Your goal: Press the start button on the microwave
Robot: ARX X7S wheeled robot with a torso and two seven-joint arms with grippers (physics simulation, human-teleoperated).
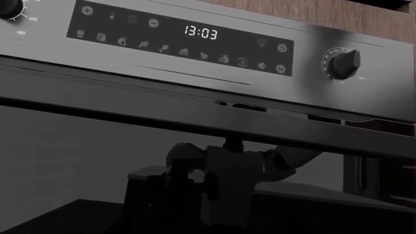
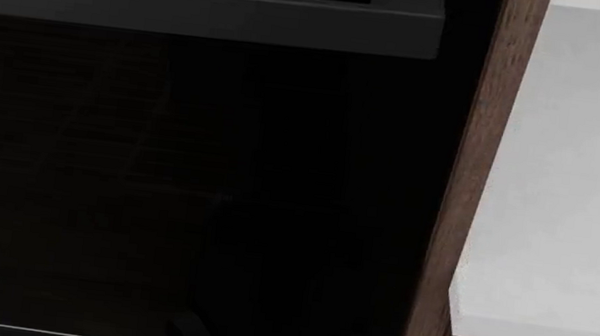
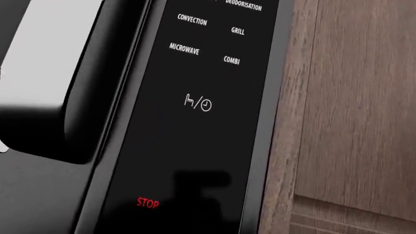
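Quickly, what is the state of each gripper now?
Left gripper: only a dark shape shows; open or closed cannot be told.
Right gripper: not in view; only a shadow on the microwave panel.

One microwave [image 2: 185, 189], two handles, two knobs [image 1: 343, 64].

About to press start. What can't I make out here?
Start button: right wrist view shows only STOP; the panel runs off the frame edge.
Right gripper: in no view.
Left gripper: left wrist view, dark against dark glass; jaws unreadable.
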